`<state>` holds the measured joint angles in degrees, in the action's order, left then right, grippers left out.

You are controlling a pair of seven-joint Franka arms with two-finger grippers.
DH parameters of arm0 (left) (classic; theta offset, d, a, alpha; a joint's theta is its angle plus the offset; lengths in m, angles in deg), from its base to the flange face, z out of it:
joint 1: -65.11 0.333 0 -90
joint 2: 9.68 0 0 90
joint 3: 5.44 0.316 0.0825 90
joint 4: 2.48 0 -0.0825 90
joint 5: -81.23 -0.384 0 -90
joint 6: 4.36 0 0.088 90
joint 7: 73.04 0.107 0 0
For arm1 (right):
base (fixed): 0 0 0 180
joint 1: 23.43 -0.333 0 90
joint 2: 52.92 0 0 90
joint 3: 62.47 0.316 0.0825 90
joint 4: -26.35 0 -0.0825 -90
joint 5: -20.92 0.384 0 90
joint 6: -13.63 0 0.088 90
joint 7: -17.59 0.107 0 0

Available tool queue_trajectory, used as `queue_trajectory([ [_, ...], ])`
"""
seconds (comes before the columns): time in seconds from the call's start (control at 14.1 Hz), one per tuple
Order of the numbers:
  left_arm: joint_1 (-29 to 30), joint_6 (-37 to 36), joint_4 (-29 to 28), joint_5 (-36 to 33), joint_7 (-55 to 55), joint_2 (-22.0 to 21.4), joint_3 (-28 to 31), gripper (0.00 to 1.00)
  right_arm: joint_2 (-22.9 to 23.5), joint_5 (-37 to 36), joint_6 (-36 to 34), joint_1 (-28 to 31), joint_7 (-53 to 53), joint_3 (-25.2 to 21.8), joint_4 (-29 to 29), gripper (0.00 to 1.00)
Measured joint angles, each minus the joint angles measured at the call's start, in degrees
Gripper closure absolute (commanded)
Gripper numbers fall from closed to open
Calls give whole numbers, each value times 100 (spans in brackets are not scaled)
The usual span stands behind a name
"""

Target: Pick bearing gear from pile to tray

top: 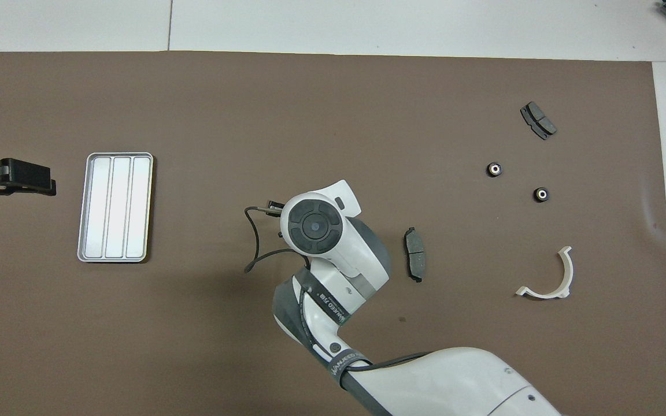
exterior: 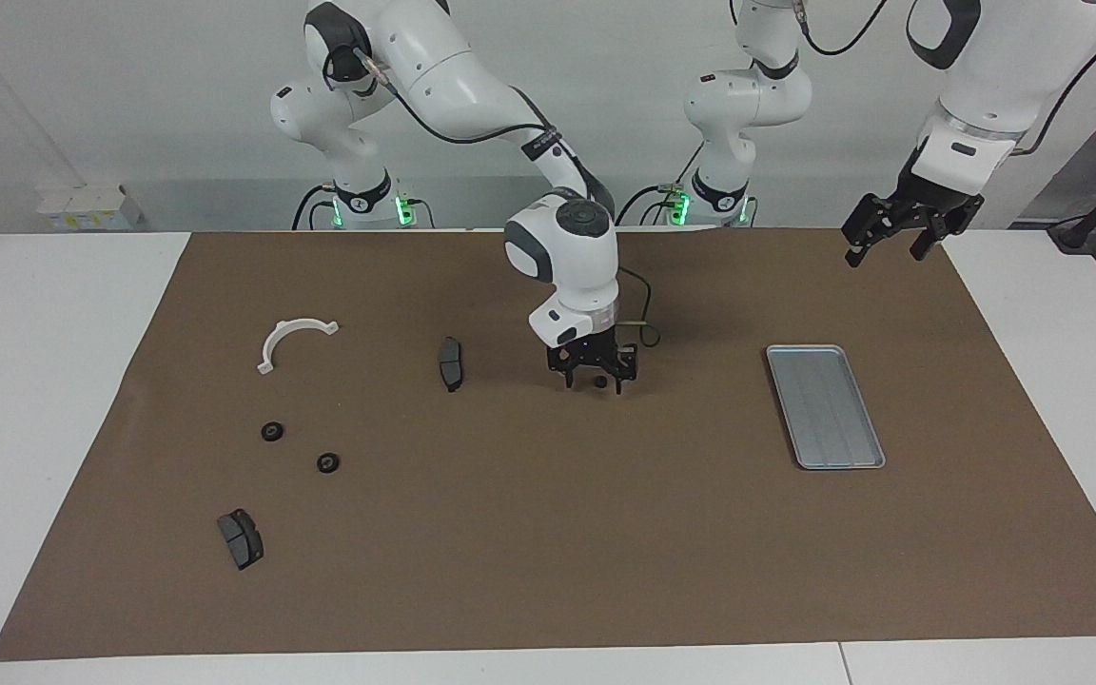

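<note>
RIGHT GRIPPER: low over mid-mat, fingers spread wide, gripping nothing | BEARING GEAR: small, dark, round, no long axis; lies on mat directly between the fingertips | TRAY: well apart, toward left arm's end | LEFT GRIPPER: waits, raised, spread wide, past tray | JUDGEMENT: right arm nearer.

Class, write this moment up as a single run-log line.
right gripper: open, low over mat, small black ring between fingertips | left gripper: open, waiting in the air | tray: no parts in it
</note>
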<state>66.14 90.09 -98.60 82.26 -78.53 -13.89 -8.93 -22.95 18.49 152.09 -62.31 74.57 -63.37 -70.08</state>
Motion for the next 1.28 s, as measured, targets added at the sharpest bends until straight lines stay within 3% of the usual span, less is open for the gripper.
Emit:
queue_trajectory([
  [0.43, -392, 316, -120, 0, -5, -27, -127, 0, -1006, -3, -239, 1172, -1378, -22, -769, 0],
  [0.78, -1467, 1378, -1110, 1, -823, -217, -176, 0, -1732, -2, -510, 2171, -3081, -23, -1641, 0],
  [1.06, -2135, 2461, -1829, 1, -1817, -65, -192, 0, -1847, 2, -507, 3061, -4576, -24, -2006, 0],
  [1.28, -2471, 3038, -1977, 1, -2089, 432, -185, 0, -1800, 3, -451, 3601, -5338, -21, -2070, 0],
])
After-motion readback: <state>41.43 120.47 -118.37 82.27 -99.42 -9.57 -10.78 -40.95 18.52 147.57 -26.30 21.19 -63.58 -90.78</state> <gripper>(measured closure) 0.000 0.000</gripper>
